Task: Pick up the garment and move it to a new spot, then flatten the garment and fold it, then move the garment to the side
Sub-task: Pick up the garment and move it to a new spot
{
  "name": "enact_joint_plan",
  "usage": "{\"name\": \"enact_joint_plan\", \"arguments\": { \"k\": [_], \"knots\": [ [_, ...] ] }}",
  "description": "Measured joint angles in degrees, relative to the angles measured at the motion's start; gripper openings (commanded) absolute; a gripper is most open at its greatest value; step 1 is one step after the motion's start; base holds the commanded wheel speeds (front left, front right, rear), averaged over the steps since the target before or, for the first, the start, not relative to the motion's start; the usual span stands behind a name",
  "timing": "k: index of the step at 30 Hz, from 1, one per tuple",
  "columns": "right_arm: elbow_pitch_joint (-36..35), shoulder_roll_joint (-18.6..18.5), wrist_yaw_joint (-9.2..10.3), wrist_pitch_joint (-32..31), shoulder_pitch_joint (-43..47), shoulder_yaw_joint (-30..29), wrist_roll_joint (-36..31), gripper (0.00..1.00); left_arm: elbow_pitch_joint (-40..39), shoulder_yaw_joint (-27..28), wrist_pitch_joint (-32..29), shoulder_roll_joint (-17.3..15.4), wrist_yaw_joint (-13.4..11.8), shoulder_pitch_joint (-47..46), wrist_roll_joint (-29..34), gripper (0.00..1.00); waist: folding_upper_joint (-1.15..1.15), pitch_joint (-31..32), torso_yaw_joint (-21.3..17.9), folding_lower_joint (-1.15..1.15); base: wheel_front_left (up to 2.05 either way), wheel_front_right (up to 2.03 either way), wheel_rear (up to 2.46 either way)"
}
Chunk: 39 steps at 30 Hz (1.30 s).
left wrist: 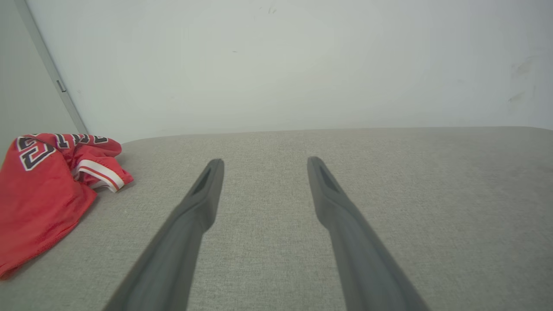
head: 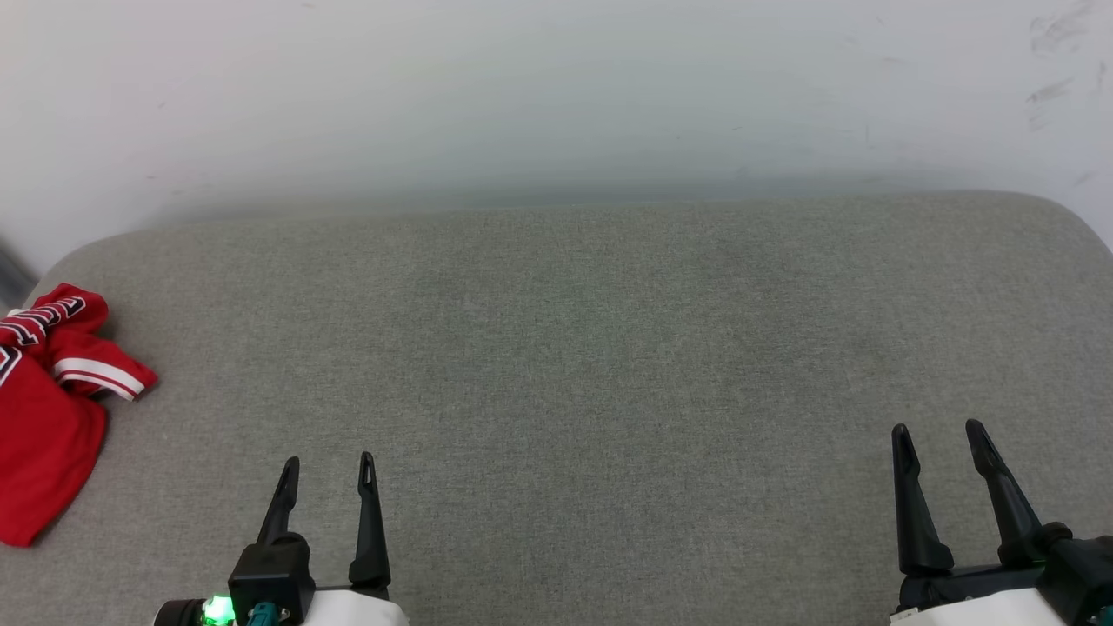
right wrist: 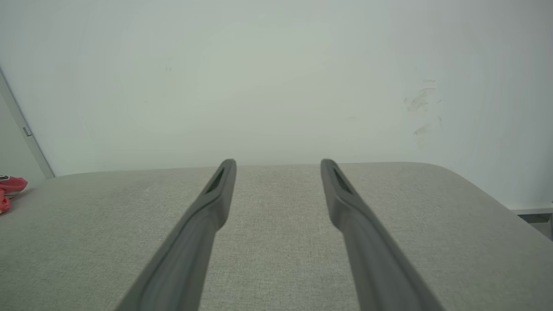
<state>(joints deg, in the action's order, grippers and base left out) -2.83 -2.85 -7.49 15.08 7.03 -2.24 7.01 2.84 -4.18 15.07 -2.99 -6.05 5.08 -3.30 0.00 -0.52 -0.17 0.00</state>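
My left tool (head: pixel 329 459) and right tool (head: pixel 937 426) are both wide apart, empty. The garment (head: pixel 43 435) lies bunched at the tabletop's (head: pixel 565 348) left edge; I should pinch a thick fold

Locate garment (head: pixel 48 417) on surface (head: pixel 565 348), at far left edge. Locate wall (head: pixel 556 87) directly behind surface. Locate left gripper (head: pixel 329 461) over front of surface, right of garment, well apart; right gripper (head: pixel 937 426) at front right.
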Motion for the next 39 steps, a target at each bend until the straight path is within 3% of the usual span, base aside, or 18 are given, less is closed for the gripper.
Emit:
{"name": "enact_joint_plan", "arguments": {
  "k": [23,39],
  "knots": [
    [0.65,0.00,-0.01,0.00,0.04,-0.11,1.51,1.00,0.09,0.74,0.00,0.08,-0.19,0.27,-1.45,1.00,0.00,0.16,0.56,0.00,0.00,0.00,0.00],
    [-0.66,-0.01,-0.01,0.01,0.61,0.68,-0.15,1.00,0.04,1.93,0.00,0.08,-2.22,0.31,-1.42,1.00,0.00,0.08,8.47,0.00,0.00,0.00,0.00]
  ]
}}
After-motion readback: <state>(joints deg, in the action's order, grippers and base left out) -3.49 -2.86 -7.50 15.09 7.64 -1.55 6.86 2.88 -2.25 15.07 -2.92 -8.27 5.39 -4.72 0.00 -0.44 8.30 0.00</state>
